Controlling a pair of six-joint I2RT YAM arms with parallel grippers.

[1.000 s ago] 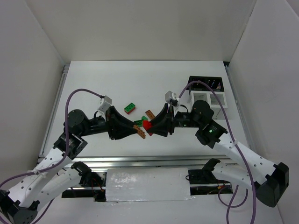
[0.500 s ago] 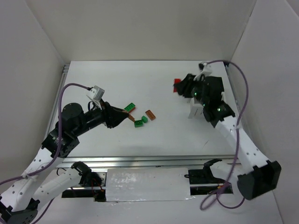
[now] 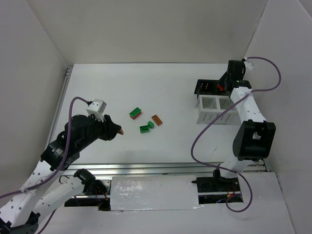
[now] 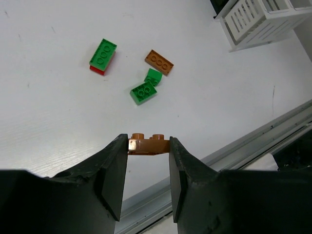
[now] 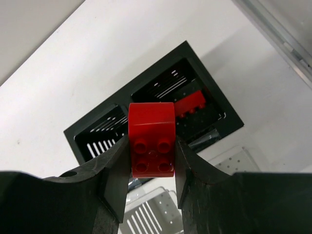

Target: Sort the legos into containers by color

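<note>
My left gripper (image 3: 120, 130) (image 4: 148, 146) hangs over the left half of the table, shut on a flat orange-brown lego (image 4: 148, 144) pinched at its fingertips. My right gripper (image 3: 223, 87) (image 5: 151, 146) is shut on a red lego (image 5: 151, 139) above the black container (image 3: 204, 86) (image 5: 122, 95). One red brick (image 5: 190, 103) lies in that container's right compartment. The white container (image 3: 214, 111) (image 4: 263, 19) stands just in front of it. On the table lie a green-on-red stack (image 3: 136, 113) (image 4: 103, 56), an orange-brown brick (image 3: 157, 119) (image 4: 159, 62) and two green bricks (image 3: 145, 128) (image 4: 143, 92).
White walls close in the table at the left, back and right. A metal rail (image 3: 156, 168) (image 4: 253, 141) runs along the near edge. The right arm's purple cable (image 3: 204, 129) loops over the table in front of the white container.
The two grippers were together at mid-table. The right arm has swung to the back right with the red lego, over the black container. The left arm has drawn back left with the orange-brown lego.
</note>
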